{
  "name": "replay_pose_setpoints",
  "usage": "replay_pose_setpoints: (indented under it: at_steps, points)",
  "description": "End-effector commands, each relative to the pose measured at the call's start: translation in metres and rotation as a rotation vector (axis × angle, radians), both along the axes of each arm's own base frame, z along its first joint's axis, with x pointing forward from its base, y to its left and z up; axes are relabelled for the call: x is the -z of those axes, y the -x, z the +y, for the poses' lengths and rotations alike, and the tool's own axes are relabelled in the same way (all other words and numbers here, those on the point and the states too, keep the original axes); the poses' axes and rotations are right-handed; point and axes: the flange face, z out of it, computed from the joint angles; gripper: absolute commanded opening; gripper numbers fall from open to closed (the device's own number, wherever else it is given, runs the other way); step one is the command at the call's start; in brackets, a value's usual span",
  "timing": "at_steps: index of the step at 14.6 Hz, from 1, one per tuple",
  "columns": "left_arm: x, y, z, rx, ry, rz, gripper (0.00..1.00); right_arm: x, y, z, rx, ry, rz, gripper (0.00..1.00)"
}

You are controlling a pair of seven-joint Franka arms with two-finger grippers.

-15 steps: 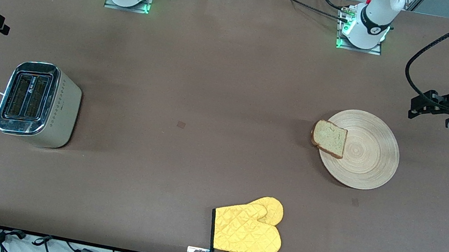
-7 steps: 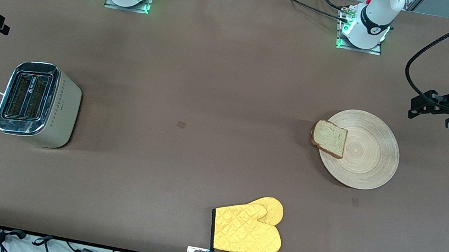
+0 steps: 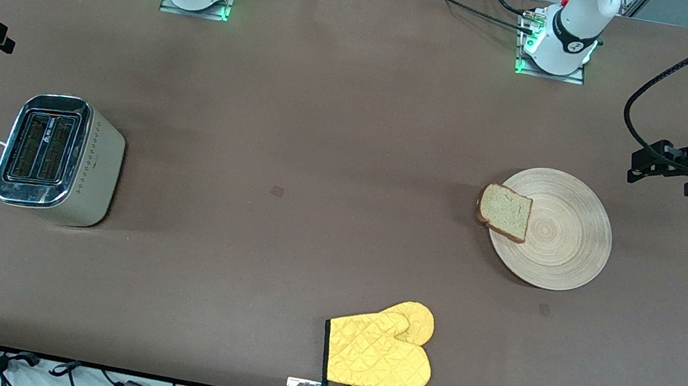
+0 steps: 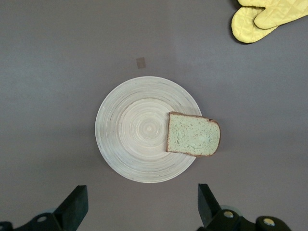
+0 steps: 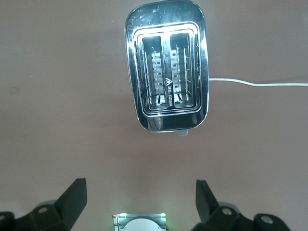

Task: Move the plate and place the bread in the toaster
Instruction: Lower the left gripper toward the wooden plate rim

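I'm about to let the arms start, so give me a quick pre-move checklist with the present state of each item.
1. Bread on the plate: ok, though it overhangs the rim on the toaster's side.
2. Toaster slots free of bread: ok, both show empty in the right wrist view.
3. Left claw open, holding nothing: ok, above the plate's surroundings.
4. Right claw open, holding nothing: ok, in the air near the toaster.
5. Table path from plate to toaster: ok; yellow oven mitt lies nearer the front camera.
6. Toaster plugged in: cannot tell.

Even overhead light, soft shadows, glare on the toaster (image 5: pixel 167 67) top
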Motion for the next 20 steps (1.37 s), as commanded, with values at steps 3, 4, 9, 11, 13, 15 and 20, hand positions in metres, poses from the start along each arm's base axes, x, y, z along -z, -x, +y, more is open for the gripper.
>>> replay_pose_setpoints:
  at_steps: [3,4,9,11,13,15,20]
  points:
    - [0.008,-0.01,0.028,-0.052,0.013,0.106,1.0,-0.005,-0.001,-0.001,-0.003,0.004,-0.001,1.0]
    - [0.015,-0.008,0.038,-0.065,0.015,0.144,1.0,-0.005,-0.001,-0.001,-0.003,0.003,-0.001,1.0]
    - [0.079,-0.032,0.118,-0.121,0.053,0.258,1.0,-0.005,-0.001,-0.001,-0.003,0.003,-0.001,1.0]
    - [0.105,-0.034,0.155,-0.1,0.102,0.282,1.0,-0.005,-0.001,-0.001,-0.003,0.003,-0.001,1.0]
    - [0.138,-0.031,0.199,-0.106,0.276,0.277,1.0,-0.005,-0.001,-0.001,-0.003,0.004,-0.001,1.0]
    - [0.18,-0.024,0.241,-0.127,0.433,0.276,1.0,-0.005,-0.001,-0.001,-0.003,0.004,0.001,1.0]
    - [0.28,-0.007,0.3,-0.098,0.707,0.225,1.0,-0.005,-0.001,-0.001,-0.003,0.003,-0.001,1.0]
